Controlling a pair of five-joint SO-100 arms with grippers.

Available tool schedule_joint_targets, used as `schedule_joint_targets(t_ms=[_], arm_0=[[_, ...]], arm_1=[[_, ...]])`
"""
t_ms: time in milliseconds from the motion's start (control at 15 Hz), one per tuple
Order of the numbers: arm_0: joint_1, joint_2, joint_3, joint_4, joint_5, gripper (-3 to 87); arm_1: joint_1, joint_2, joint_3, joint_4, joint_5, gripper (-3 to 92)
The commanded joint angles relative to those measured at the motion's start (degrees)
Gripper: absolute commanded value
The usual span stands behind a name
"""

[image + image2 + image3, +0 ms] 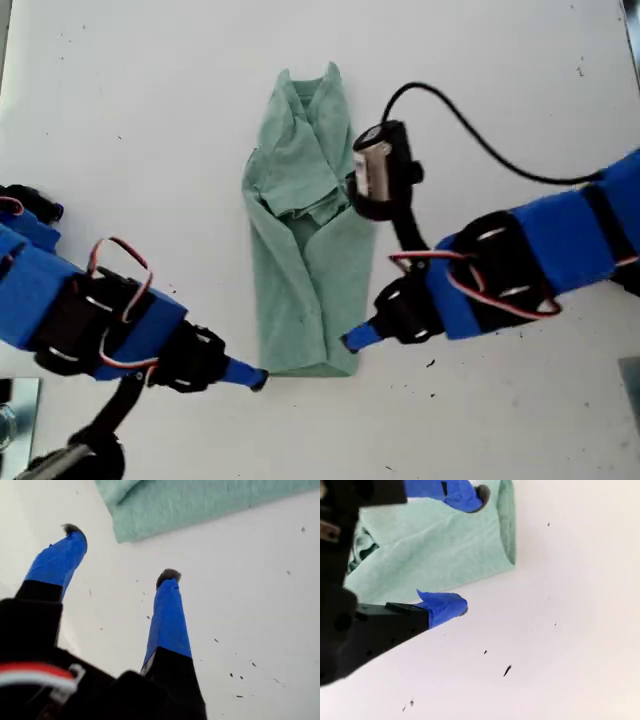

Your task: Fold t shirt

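Note:
The t shirt [305,250] lies on the white table, folded lengthwise into a narrow sage-green strip, its rumpled end toward the exterior view's top. My first gripper [254,378] [121,552] comes in from the exterior view's left. It is open over bare table just short of the t shirt's [200,505] near corner, touching no cloth. My second gripper [352,338] [470,552] reaches in from the exterior view's right. It is open astride the other near corner of the t shirt [430,550], one fingertip [470,495] over the cloth and the other [450,607] over the table.
A black wrist camera [380,170] with its looping cable hangs over the shirt's edge at the exterior view's right. A metal fitting [10,420] shows at the exterior view's lower left corner. Small dark specks [506,670] dot the white table [150,120].

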Motion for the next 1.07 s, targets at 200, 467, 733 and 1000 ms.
schedule_joint_targets(t_ms=[200,467,733,1000], arm_0=[[-5.63,-11.34,-13.54,-1.85,4.57,28.8],[-9.67,-18.28,-19.51,-1.05,7.38,28.0],[-8.09,-30.67,-22.50,-0.09,7.38,16.4],[-7.29,-31.73,-24.35,-1.49,10.81,-0.2]], arm_1=[[-2.20,-16.08,-17.84,-2.72,1.67,29.6],[-2.37,-19.25,-17.75,-4.57,2.29,29.1],[-3.08,-25.84,-17.58,-7.91,3.16,24.5],[-3.34,-29.00,-18.90,-8.53,3.08,1.2]])
